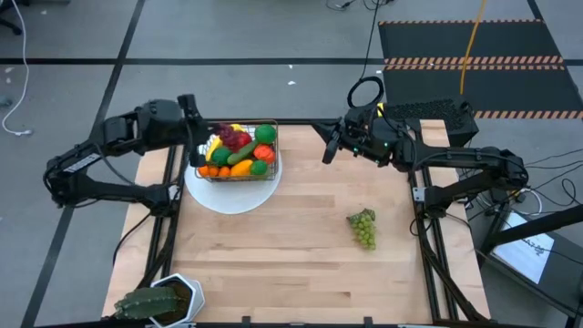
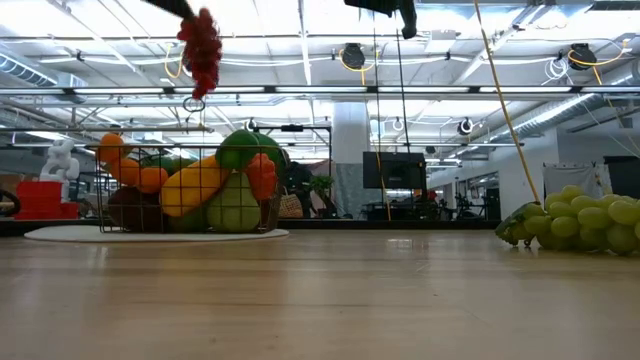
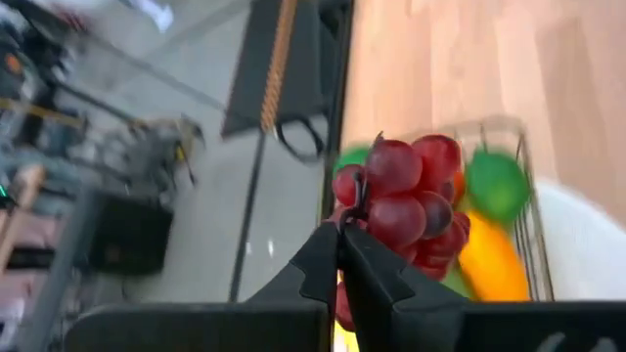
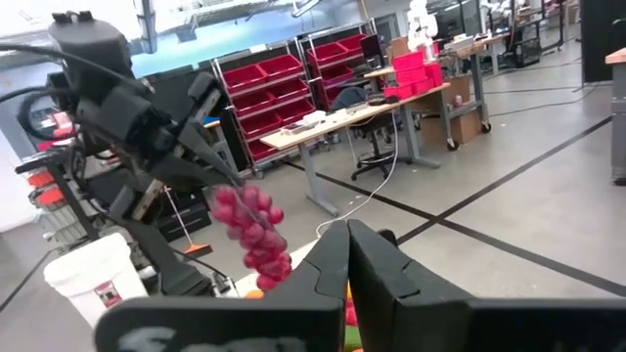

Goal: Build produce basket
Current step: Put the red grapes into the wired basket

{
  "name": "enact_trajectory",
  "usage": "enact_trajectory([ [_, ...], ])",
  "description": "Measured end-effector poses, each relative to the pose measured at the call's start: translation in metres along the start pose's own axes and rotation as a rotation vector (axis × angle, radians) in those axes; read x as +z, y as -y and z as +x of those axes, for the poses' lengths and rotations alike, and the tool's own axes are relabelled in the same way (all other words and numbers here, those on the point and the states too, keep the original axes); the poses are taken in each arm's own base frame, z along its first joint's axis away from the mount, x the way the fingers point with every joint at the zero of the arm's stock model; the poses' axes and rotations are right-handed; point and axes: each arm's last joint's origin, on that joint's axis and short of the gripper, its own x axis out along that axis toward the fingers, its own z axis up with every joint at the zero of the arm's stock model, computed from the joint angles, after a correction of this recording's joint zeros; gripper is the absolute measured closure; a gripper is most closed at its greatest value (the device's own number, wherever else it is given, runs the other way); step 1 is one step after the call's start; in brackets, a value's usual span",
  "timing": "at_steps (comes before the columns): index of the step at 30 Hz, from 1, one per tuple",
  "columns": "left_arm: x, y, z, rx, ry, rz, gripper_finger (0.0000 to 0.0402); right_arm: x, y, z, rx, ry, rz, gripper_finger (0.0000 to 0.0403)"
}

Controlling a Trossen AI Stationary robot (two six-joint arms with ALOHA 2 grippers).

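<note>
The wire basket [image 1: 244,155] stands on a round white plate [image 1: 232,196] near the table's far left, heaped with toy produce: a green lime [image 1: 265,134], orange, yellow and red pieces. My left gripper [image 3: 342,227] hovers over the basket's left side, shut on a dark red grape bunch [image 3: 411,196]. That bunch [image 2: 201,50] hangs in the air above the basket [image 2: 190,190]. A green grape bunch [image 1: 363,228] lies on the table's right half. My right gripper [image 1: 326,153] is shut and raised near the far edge, holding nothing. My left gripper pinches the thin stem [image 3: 359,196] at the top of the red grape bunch between its two fingertips [image 3: 323,256]. The fingers come slanting down from the table's left. The bunch hangs below them [image 4: 250,230], lifted clear of the basket and its produce.
A spiky green potted plant [image 1: 157,302] stands at the table's near left corner. Bare wood lies between the plate and the green grapes [image 2: 580,220] and across the near half of the table.
</note>
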Motion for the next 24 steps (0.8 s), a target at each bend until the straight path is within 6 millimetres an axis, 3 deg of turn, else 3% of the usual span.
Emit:
enact_trajectory([
  [5,-0.012,-0.003,0.019,-0.044,-0.175,0.009,0.0396,0.001,0.004,0.001,-0.015,0.004,-0.002,0.0403],
  [12,-0.023,-0.013,0.052,-0.083,-0.354,-0.025,0.0380,0.002,0.005,0.001,-0.016,0.005,-0.003,0.0403],
  [17,-0.032,-0.017,0.071,-0.124,-0.464,-0.044,0.0396,0.002,0.006,0.002,-0.017,0.005,-0.003,0.0403],
  [24,-0.041,-0.019,0.072,-0.069,-0.603,-0.018,0.0380,0.001,0.004,0.001,0.005,-0.002,0.027,0.0403],
])
